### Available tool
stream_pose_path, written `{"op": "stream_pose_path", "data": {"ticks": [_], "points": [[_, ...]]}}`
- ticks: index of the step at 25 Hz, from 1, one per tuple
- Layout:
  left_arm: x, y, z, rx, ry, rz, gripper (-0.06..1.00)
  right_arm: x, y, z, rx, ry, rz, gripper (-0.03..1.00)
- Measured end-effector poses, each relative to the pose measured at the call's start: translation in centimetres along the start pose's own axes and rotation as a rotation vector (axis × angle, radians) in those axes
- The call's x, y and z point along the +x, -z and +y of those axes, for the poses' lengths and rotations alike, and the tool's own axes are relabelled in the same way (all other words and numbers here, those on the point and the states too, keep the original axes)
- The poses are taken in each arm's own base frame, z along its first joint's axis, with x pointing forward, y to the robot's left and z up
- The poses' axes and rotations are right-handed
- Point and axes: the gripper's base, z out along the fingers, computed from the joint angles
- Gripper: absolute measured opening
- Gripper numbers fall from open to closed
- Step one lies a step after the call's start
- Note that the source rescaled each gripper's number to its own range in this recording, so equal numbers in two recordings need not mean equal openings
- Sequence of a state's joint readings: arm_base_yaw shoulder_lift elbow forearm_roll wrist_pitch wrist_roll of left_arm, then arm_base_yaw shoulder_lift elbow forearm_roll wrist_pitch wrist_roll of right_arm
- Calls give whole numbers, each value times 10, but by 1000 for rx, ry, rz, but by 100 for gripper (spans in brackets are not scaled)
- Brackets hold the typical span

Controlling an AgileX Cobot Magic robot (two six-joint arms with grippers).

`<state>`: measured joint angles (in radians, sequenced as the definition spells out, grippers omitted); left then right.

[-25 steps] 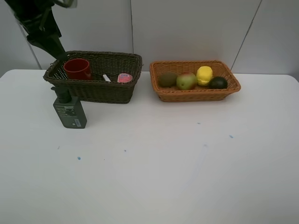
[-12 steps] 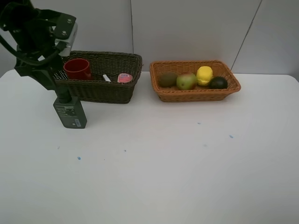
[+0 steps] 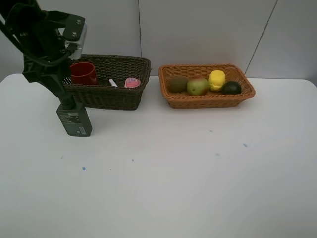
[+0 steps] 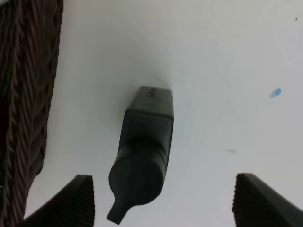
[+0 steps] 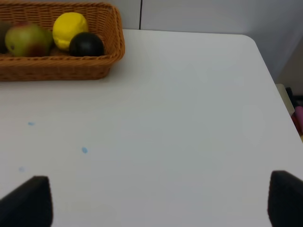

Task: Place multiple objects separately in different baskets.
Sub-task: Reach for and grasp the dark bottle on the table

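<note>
Down over the pump bottle comes my left gripper, jaws wide, holding nothing; the right gripper gapes idle. Only this bottle remains outside the dark basket; four fruits fill the orange basket.

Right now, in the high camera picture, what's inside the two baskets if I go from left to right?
red cup → white marker → pink white-capped bottle → brown kiwi → green-red pear → yellow lemon → dark green round fruit
</note>
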<state>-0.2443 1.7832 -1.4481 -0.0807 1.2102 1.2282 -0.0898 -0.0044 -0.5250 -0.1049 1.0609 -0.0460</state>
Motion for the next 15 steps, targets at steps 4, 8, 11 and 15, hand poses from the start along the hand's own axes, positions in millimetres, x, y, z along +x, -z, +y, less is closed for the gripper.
{"op": "stream_pose_path", "data": {"ticks": [4,8,11,15], "points": [[0,0,0,0,58,-1,87,0,0,0,0,0,0,99],[1,0,0,-5,57,12,87,0,0,0,0,0,0,99],[3,-3,2,-6,44,38,87,0,0,0,0,0,0,99],[5,-20,7,32,24,74,87,0,0,0,0,0,0,99]]}}
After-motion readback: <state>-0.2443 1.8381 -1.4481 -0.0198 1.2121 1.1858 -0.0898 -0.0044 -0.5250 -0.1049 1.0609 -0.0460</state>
